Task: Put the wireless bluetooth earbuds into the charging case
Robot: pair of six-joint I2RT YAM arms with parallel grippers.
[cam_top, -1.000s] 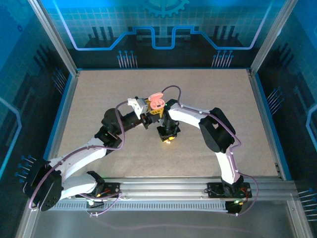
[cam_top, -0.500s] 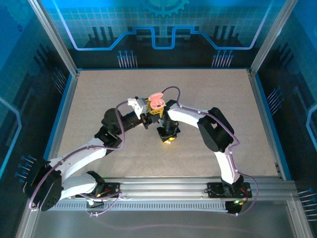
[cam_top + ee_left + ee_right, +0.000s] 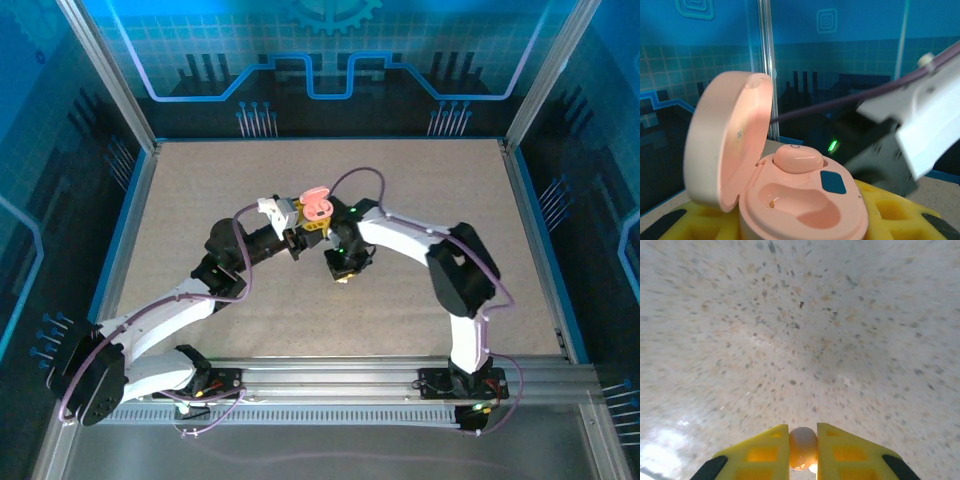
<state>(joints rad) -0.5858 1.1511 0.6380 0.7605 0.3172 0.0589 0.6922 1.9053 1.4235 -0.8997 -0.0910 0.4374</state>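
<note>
Top view: the left claw (image 3: 311,220) clamps the open pink case (image 3: 316,205); the right claw (image 3: 343,276) points down just beside it. Left wrist view: one glossy, pebble-smooth earbud (image 3: 796,158) sits seated, the neighbouring hollow (image 3: 800,202) is empty, and the matte lid (image 3: 727,150) is hinged up. Right wrist view: yellow fingers (image 3: 765,447) pinch the second earbud (image 3: 803,445), pale and rounded, over the speckled table (image 3: 790,315). Judged half done; this one is not yet inserted.

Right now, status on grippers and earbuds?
Left gripper shut on open pink pebble-shaped case, one pink earbud seated. Right gripper pinching second small pink earbud. Nothing between.
</note>
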